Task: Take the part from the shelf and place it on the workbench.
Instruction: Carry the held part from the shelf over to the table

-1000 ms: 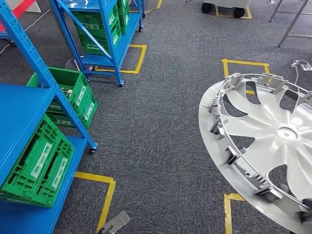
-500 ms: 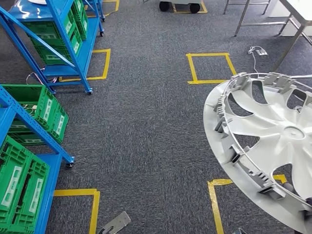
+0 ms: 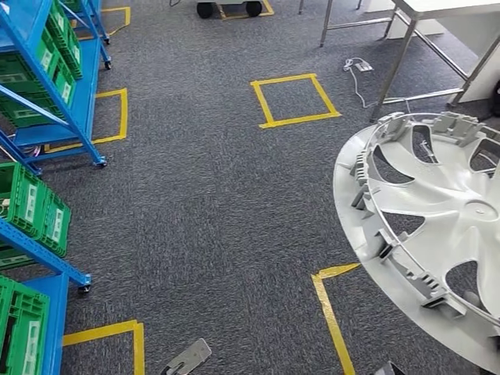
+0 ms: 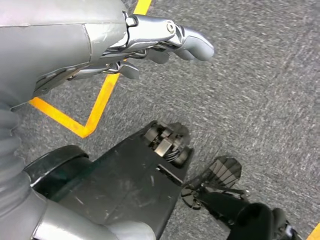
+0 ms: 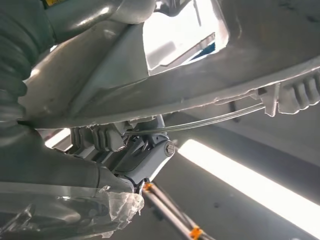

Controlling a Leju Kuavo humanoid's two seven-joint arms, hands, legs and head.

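Swinging right, my view has slid the blue shelves (image 3: 35, 101) leftward. Right robot hand (image 5: 139, 155) grips the wheel cover (image 3: 436, 226); the bench (image 3: 436, 8) lies far right. Left robot hand (image 4: 151, 40) hangs empty, fingers loosely extended.

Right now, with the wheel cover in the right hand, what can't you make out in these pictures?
- Wheel cover: head view, its right and lower parts cut off by the frame edge.
- Right hand: right wrist view, the cover hides its fingers.
- Workbench: head view, cut off at the top edge.
- Crate labels: too small to read.

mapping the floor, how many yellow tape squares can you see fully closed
1: the yellow tape square on the carpet at upper centre. Five others are partial outlines, cut by the frame, the blue shelves or the wheel cover.
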